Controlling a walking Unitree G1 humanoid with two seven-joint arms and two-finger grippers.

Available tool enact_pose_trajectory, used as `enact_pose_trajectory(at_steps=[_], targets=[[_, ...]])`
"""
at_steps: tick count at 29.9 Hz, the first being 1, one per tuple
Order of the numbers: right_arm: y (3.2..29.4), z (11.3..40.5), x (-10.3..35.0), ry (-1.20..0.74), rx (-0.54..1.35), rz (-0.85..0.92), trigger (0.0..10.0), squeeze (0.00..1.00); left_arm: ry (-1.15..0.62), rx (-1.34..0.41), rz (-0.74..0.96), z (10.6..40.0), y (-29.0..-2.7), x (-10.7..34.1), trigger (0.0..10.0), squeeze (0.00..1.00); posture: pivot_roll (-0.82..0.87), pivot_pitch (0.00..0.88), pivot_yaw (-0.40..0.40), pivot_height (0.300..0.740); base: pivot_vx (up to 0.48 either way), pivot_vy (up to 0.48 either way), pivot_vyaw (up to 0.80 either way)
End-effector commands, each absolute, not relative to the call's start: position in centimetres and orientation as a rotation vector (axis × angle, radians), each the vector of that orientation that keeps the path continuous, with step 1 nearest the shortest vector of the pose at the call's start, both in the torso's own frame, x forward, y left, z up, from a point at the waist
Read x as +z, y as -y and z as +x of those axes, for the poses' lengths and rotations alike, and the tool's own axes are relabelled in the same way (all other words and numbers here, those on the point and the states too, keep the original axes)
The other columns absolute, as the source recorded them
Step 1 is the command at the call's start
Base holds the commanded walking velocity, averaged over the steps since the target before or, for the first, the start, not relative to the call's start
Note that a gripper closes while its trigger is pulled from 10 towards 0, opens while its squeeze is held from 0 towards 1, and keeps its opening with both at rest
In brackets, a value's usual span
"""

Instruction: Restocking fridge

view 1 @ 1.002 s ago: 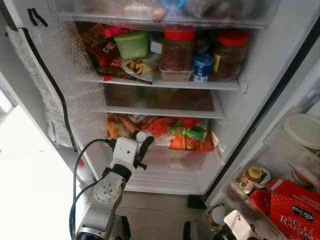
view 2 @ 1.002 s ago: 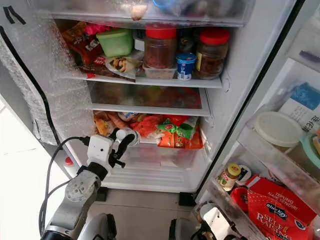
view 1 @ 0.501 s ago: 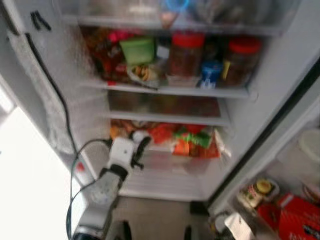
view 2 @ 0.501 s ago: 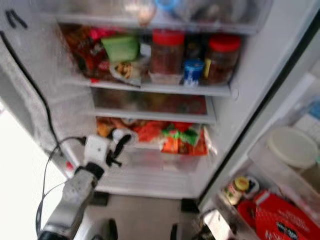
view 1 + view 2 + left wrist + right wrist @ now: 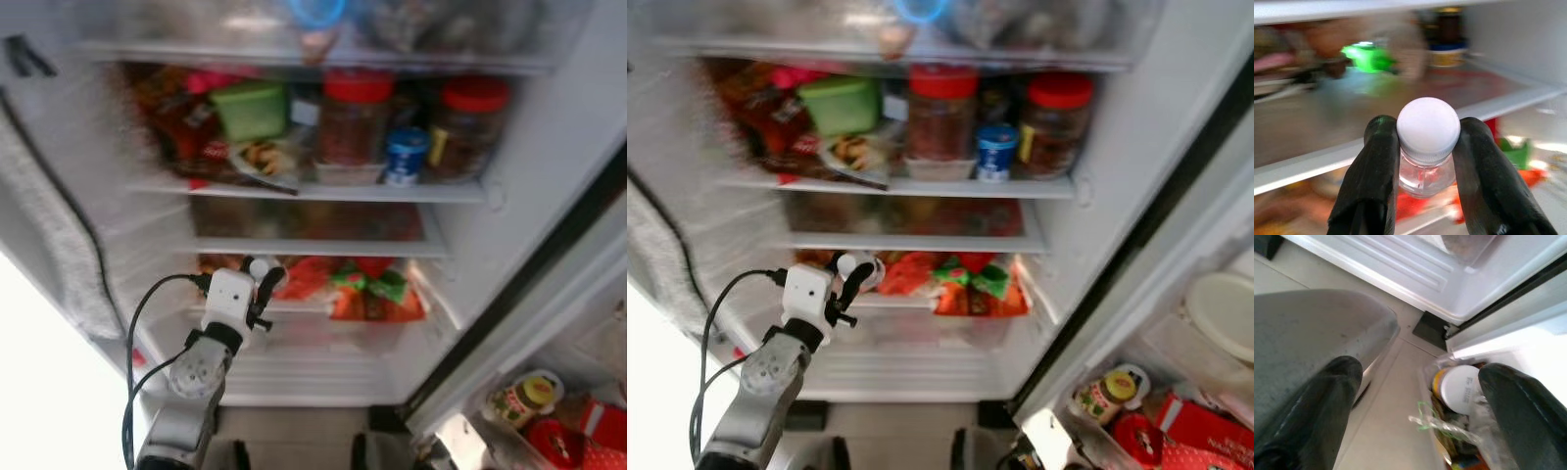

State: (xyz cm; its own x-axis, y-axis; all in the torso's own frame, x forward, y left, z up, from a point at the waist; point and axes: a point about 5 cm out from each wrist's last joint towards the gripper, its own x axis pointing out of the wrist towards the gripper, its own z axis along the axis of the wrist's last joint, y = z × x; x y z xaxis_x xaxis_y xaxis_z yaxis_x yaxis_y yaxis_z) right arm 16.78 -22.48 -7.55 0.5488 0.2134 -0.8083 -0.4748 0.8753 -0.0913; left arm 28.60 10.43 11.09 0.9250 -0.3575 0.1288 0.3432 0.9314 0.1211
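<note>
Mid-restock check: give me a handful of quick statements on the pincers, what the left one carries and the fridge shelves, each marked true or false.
1. The left pincer is shut on a small clear bottle with a white cap. True.
2. The bottle already stands on a shelf. False: it is held in the air in front of the lower compartment.
3. Two red-lidded jars stand on the same shelf as the green container. True.
4. The right pincer grips a jar. False: its fingers are spread apart with nothing between them, pointing down at the floor by the fridge base.
5. The small blue tub sits between the two jars. True.
</note>
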Motion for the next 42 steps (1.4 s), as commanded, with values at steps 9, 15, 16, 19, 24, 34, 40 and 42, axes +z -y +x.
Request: enact_pose_trajectory(at_steps=[9,15,16,19,24,34,40,42], targets=[[22.2,13.6,-9.0,-1.052,0.490,-0.316,10.0,0.00,0.217,-0.420,0.155,29.1,-10.0,12.3,10.0,0.00,-0.05,0.070,0.006,0.607,0.155,0.000,0.00],[22.2,13.6,-9.0,-1.053,0.489,-0.313,10.0,0.00,0.245,-0.407,0.199,29.9,-10.6,12.4,10.0,0.00,-0.06,0.070,0.005,0.607,0.000,0.000,0.00],[22.3,13.6,-9.0,-1.054,0.490,-0.313,10.0,0.00,0.247,-0.403,0.200,30.0,-10.7,12.4,10.0,0.00,-0.07,0.074,0.002,0.607,0.000,0.000,0.00],[22.3,13.6,-9.0,-1.055,0.491,-0.315,10.0,0.00,0.273,-0.382,0.220,30.3,-11.1,12.5,10.0,0.00,-0.07,0.075,0.000,0.607,0.000,0.000,0.00],[22.4,13.4,-9.1,-1.059,0.490,-0.316,10.0,0.00,0.330,-0.373,0.275,30.9,-11.2,13.1,10.0,0.00,-0.08,0.075,-0.003,0.607,0.000,0.000,0.00],[22.5,13.3,-9.1,-1.060,0.493,-0.313,10.0,0.00,0.344,-0.333,0.310,31.9,-12.1,12.3,10.0,0.00,-0.10,0.083,-0.010,0.607,0.000,0.000,0.00],[22.5,13.3,-9.1,-1.059,0.488,-0.308,10.0,0.00,0.309,-0.287,0.342,32.6,-14.1,11.5,10.0,0.00,-0.12,0.086,-0.012,0.607,0.000,0.000,0.00],[22.5,13.3,-9.1,-1.059,0.488,-0.308,10.0,0.00,0.317,-0.288,0.347,32.6,-14.1,11.7,10.0,0.00,-0.11,0.088,-0.014,0.607,0.000,0.000,0.00]])
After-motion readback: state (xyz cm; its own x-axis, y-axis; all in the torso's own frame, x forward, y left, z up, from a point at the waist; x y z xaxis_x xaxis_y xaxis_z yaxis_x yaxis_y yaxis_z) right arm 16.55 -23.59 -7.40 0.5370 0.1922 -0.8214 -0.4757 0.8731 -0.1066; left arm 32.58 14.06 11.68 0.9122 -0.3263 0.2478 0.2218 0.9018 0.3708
